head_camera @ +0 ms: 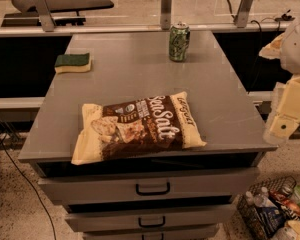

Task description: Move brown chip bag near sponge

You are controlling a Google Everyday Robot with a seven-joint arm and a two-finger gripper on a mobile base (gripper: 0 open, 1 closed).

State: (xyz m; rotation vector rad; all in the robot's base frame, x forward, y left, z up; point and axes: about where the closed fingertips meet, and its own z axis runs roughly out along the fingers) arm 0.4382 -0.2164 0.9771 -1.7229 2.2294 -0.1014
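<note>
Camera view findings: the gripper [284, 123] is observed at the right edge of the scene, off the side of the table [225, 109] near its front corner and apart from every item. It is spread fully open, and nothing is seen held in it. The brown chip bag [140, 125] is found lying flat at the front edge of the tabletop, label up. The sponge [73, 62] is located at the far left corner, well apart from the bag. A green soda can [179, 42] is noted upright near the far edge. Drawers [152, 186] are recorded below.
</note>
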